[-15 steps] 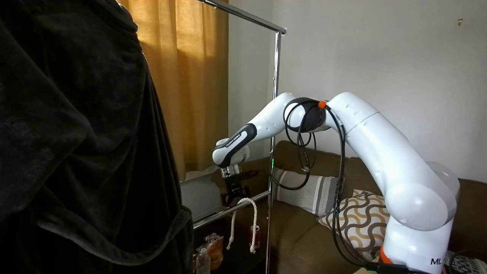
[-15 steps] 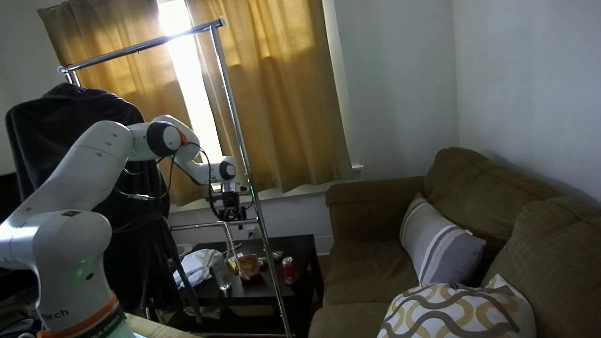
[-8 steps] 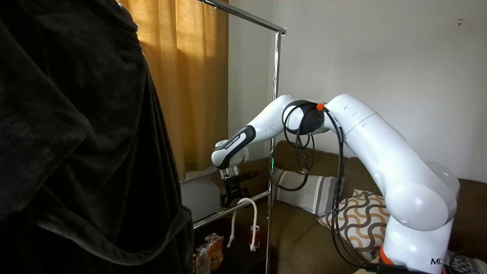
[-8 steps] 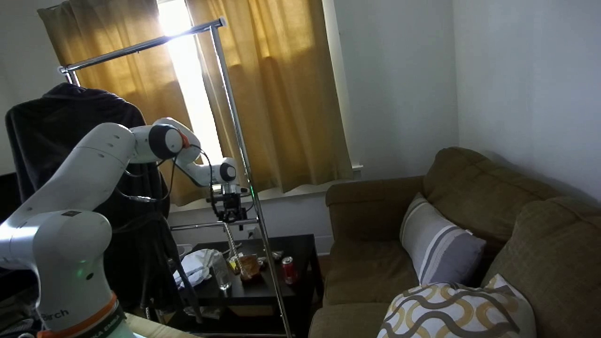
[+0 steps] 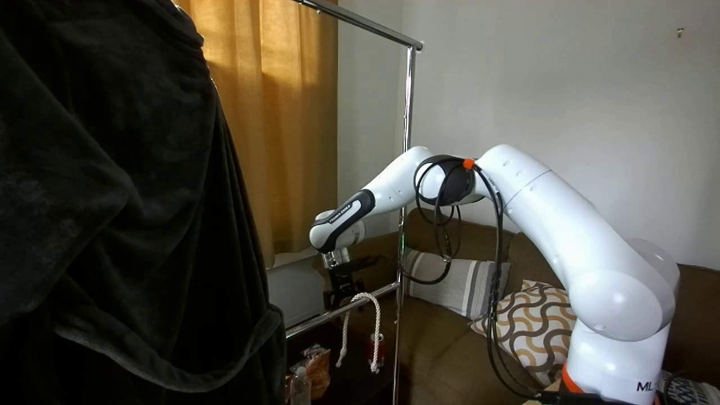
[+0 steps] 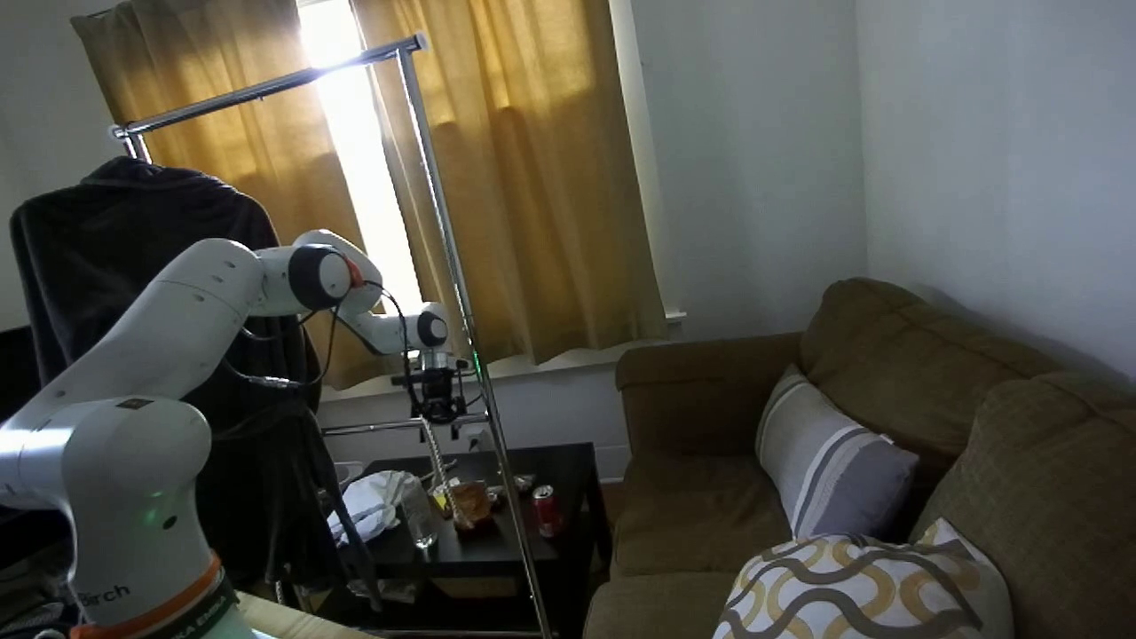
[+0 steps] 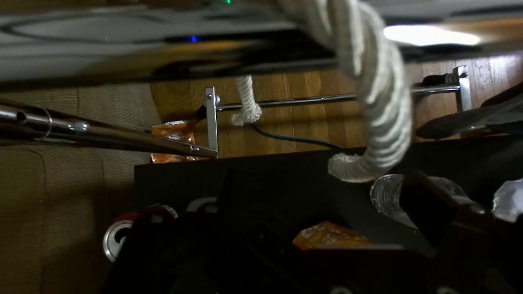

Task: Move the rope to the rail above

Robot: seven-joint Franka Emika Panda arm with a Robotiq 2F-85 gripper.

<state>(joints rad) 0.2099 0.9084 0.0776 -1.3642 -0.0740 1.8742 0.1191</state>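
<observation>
1. Item: the white twisted rope (image 5: 365, 296) is draped over the lower crossbar (image 5: 318, 320), its two ends hanging free on opposite sides. In the wrist view the nearer end overlaps the edge of the low black table (image 7: 286, 179).
2. Grip: the Robotiq gripper (image 6: 439, 424) is unclenched; in the wrist view its fingers (image 7: 423, 200) stand well parted. It hangs at about crossbar height, just beside the rope's crest; contact with rope or crossbar cannot be confirmed.
3. Upper edge: the silver metal rail (image 6: 266, 87) runs well above the rope, with a capped end just past the slim vertical pole (image 5: 409, 95).
4. Side room: a tall opening lies between crossbar and rail, bounded by the pole and the dark plush garment (image 6: 98, 231). In an exterior view the Panda arm (image 6: 173, 324) has its wrist just beside the pole; depth separation cannot be judged.
5. Beneath the elbow: slack black cables (image 5: 498, 247) hang looped, overlapping the pole in view.
6. Below: the table carries a red can (image 6: 547, 513), a clear plastic bottle (image 6: 419, 516) and an orange bag (image 7: 329, 235).
</observation>
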